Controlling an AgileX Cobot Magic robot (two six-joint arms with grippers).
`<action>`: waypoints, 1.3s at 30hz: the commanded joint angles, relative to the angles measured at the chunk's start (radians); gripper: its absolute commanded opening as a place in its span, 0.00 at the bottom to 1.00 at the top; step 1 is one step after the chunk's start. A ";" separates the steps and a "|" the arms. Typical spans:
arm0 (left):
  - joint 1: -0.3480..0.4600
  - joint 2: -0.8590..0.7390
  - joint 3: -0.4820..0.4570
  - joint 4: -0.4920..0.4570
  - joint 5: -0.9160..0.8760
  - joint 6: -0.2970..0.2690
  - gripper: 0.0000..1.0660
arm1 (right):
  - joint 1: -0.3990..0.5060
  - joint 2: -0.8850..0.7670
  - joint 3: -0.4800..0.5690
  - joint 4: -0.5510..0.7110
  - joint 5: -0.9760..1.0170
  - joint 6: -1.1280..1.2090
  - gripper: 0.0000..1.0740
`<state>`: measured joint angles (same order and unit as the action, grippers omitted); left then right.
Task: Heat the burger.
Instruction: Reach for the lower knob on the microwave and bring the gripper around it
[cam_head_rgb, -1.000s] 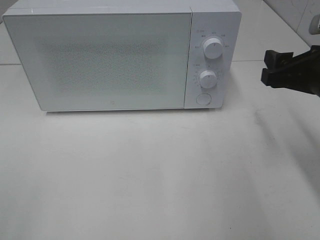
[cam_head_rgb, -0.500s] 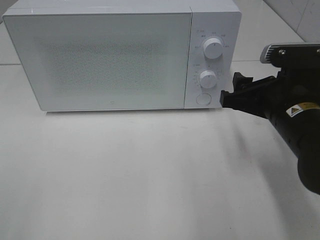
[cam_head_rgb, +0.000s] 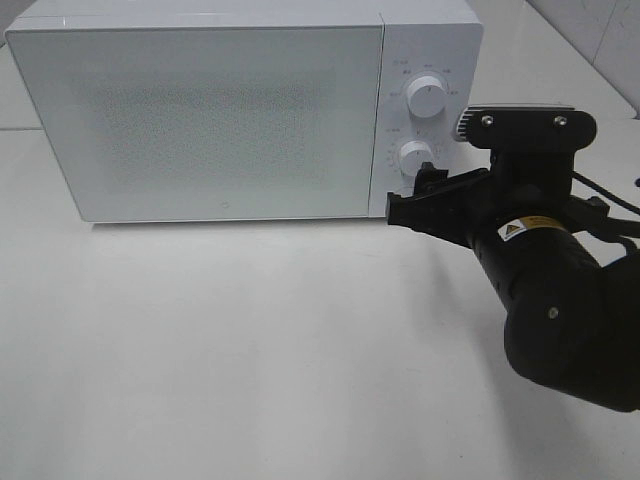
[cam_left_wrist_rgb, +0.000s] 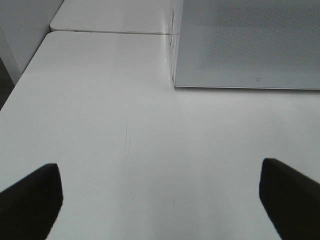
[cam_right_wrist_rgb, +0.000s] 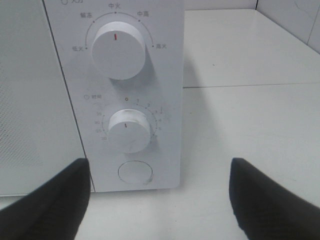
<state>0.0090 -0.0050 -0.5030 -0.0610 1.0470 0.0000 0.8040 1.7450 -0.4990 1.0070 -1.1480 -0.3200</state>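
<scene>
Right pincer (cam_head_rgb: 412, 197) released, empty, facing microwave (cam_head_rgb: 200, 120) round button (cam_right_wrist_rgb: 135, 172) (door shut). Left pincer (cam_left_wrist_rgb: 160, 200) released, empty, over desk (cam_head_rgb: 250, 350). Burger out of sight; can't tell where.

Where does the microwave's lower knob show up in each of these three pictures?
High camera: the lower knob sits right of the microwave door.
Left wrist: not in it.
Right wrist: the lower knob sits between the upper knob and the round button.
Shared landmark: the microwave door.
</scene>
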 joint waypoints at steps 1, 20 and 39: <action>0.002 -0.008 0.002 0.003 -0.009 0.000 0.94 | 0.003 0.036 -0.038 -0.005 0.019 -0.015 0.68; 0.002 -0.008 0.002 0.003 -0.009 0.000 0.94 | -0.072 0.173 -0.176 -0.143 0.009 -0.015 0.68; 0.002 -0.008 0.002 0.003 -0.009 0.000 0.94 | -0.173 0.311 -0.332 -0.181 0.034 -0.011 0.68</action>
<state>0.0090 -0.0050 -0.5030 -0.0610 1.0470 0.0000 0.6460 2.0360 -0.8110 0.8320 -1.1260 -0.3200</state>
